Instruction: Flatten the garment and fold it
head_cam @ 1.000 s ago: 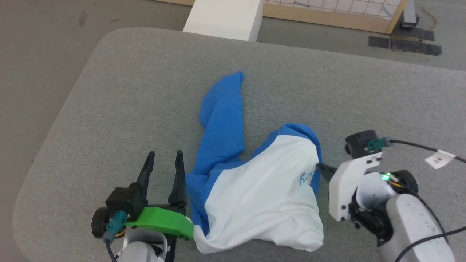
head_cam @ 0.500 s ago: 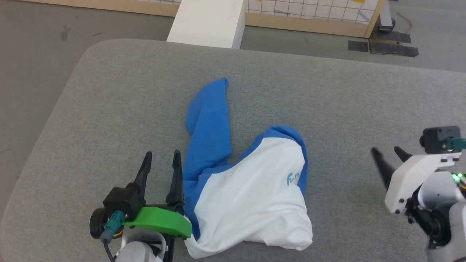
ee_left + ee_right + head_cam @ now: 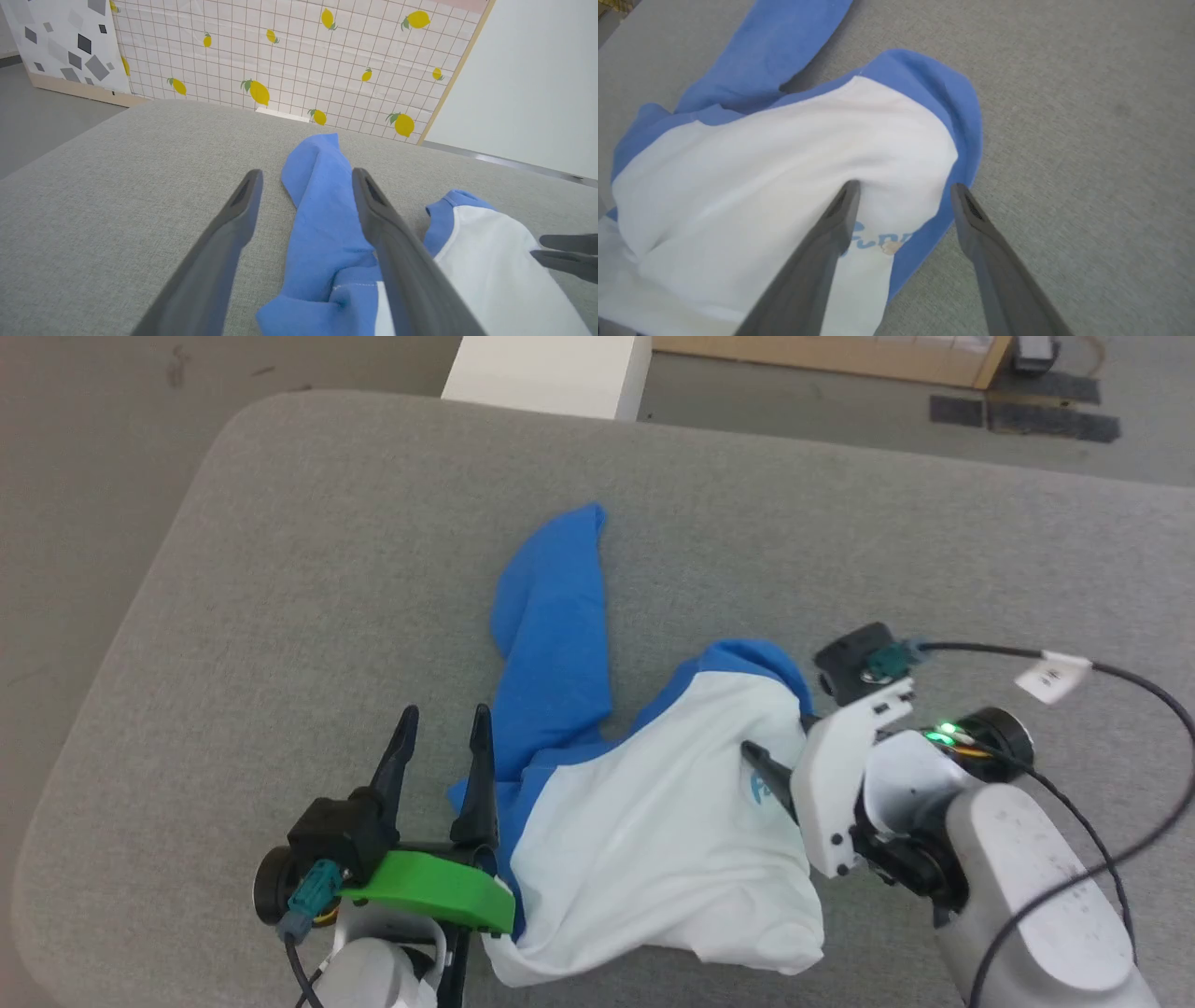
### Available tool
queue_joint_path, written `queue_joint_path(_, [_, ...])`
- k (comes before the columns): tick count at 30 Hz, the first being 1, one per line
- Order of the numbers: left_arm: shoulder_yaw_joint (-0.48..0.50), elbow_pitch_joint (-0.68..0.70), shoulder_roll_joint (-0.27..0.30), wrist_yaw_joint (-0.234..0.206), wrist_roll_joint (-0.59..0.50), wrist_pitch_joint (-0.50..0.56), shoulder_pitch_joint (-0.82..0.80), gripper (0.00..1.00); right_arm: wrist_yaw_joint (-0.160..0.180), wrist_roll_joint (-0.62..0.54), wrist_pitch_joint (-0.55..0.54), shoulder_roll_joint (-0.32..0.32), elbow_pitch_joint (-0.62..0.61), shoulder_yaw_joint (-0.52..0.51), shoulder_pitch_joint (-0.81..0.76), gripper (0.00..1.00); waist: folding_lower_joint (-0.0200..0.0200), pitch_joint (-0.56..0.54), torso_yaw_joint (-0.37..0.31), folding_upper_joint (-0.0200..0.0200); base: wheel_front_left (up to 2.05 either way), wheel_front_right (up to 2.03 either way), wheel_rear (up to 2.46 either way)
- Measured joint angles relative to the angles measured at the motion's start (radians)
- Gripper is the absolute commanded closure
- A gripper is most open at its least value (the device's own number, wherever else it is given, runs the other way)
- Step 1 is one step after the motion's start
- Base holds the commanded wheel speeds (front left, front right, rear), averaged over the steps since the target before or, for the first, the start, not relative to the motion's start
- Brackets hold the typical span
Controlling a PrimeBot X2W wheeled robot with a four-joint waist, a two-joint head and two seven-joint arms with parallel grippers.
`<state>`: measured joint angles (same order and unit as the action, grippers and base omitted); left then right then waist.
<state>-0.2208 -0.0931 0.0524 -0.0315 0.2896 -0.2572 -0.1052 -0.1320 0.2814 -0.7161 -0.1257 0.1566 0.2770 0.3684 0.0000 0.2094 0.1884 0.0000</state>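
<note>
The grey padded worktop (image 3: pixel 280 569) carries the garment (image 3: pixel 653 840), crumpled toward the near edge. Its white body is bunched on the near side and one blue sleeve (image 3: pixel 551 616) stretches away toward the far side. The right tool (image 3: pixel 904 185) stands spread wide at the garment's right edge, one finger over the white chest by the small blue lettering (image 3: pixel 873 242) and the other at the blue border, gripping nothing. The left tool (image 3: pixel 445 711) is likewise wide and empty, just left of the sleeve's near end.
</note>
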Motion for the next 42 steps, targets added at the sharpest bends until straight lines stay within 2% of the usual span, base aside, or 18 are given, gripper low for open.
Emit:
queue_joint_path(8, [-0.019, -0.001, 0.0, -0.014, 0.019, 0.0, -0.008, 0.0, 0.0, 0.025, -0.073, -0.014, 0.094, 0.085, 0.077, 0.0, 0.0, 0.06, 0.037, 0.0, 0.0, 0.0, 0.0])
queue_joint_path(9, [-0.02, -0.001, 0.0, -0.014, 0.019, 0.0, -0.009, 0.0, 0.0, 0.033, -0.076, -0.017, 0.096, 0.093, 0.08, 0.54, 0.0, 0.065, 0.04, 0.0, 0.0, 0.0, 0.0])
queue_joint_path(10, [-0.02, -0.002, 0.0, -0.014, 0.02, 0.0, -0.009, 0.0, 0.0, 0.04, -0.075, -0.02, 0.096, 0.1, 0.082, 0.91, 0.0, 0.07, 0.042, 0.0, 0.0, 0.0, 0.0])
queue_joint_path(11, [-0.021, -0.002, 0.0, -0.015, 0.02, 0.0, -0.011, 0.0, 0.0, 0.051, -0.068, -0.024, 0.095, 0.109, 0.084, 1.0, 0.0, 0.074, 0.043, 0.0, 0.0, 0.0, 0.0])
queue_joint_path(17, [-0.021, -0.014, 0.0, -0.015, 0.028, 0.0, -0.027, 0.0, 0.0, 0.081, 0.033, -0.038, 0.083, 0.102, 0.083, 1.0, 0.0, 0.064, 0.036, -0.0001, 0.0, 0.0, 0.0])
queue_joint_path(21, [-0.014, -0.021, 0.0, -0.014, 0.028, 0.0, -0.025, 0.0, 0.0, 0.082, 0.093, -0.063, 0.022, 0.004, 0.056, 1.0, 0.0, 0.032, 0.023, 0.0, 0.0, 0.0, 0.0])
queue_joint_path(24, [-0.005, -0.023, 0.0, -0.012, 0.028, 0.0, -0.016, 0.0, 0.0, 0.052, 0.099, -0.102, -0.048, -0.109, 0.005, 1.0, 0.0, 0.006, 0.01, 0.0, 0.0, 0.0, 0.0])
queue_joint_path(27, [0.003, -0.023, 0.0, -0.007, 0.026, 0.0, -0.007, 0.0, 0.0, -0.034, 0.055, -0.161, -0.126, -0.257, -0.065, 1.0, 0.0, -0.017, -0.007, 0.0, 0.0, 0.0, 0.0])
queue_joint_path(30, [0.007, -0.024, 0.0, -0.002, 0.025, 0.0, 0.0, 0.0, 0.0, -0.112, -0.025, -0.184, -0.168, -0.388, -0.145, 1.0, 0.0, -0.032, -0.025, 0.0, 0.0, 0.0, 0.0])
queue_joint_path(34, [0.007, -0.03, 0.0, 0.005, 0.025, 0.0, 0.003, 0.0, 0.0, -0.149, -0.138, -0.152, -0.164, -0.483, -0.263, 1.0, 0.0, -0.047, -0.039, 0.0, 0.0, 0.0, 0.0])
queue_joint_path(36, [0.008, -0.031, 0.0, 0.006, 0.025, 0.0, 0.005, 0.0, 0.0, -0.145, -0.167, -0.105, -0.152, -0.507, -0.31, 1.0, 0.0, -0.052, -0.044, 0.0, 0.0, 0.0, 0.0])
queue_joint_path(37, [0.01, -0.032, 0.0, 0.006, 0.025, 0.0, 0.006, 0.0, 0.0, -0.142, -0.164, -0.08, -0.151, -0.516, -0.319, 0.93, 0.0, -0.054, -0.047, 0.0, 0.0, 0.0, 0.0])
queue_joint_path(38, [0.011, -0.033, 0.0, 0.006, 0.025, 0.0, 0.008, 0.0, 0.0, -0.138, -0.157, -0.059, -0.151, -0.524, -0.319, 0.0, 0.0, -0.055, -0.049, 0.0, 0.0, 0.0, 0.0])
queue_joint_path(42, [0.019, -0.039, 0.0, 0.006, 0.014, 0.0, 0.019, 0.0, 0.0, -0.096, -0.056, 0.022, -0.167, -0.577, -0.312, 0.0, 0.0, -0.063, -0.063, 0.0, 0.0, 0.0, 0.0])
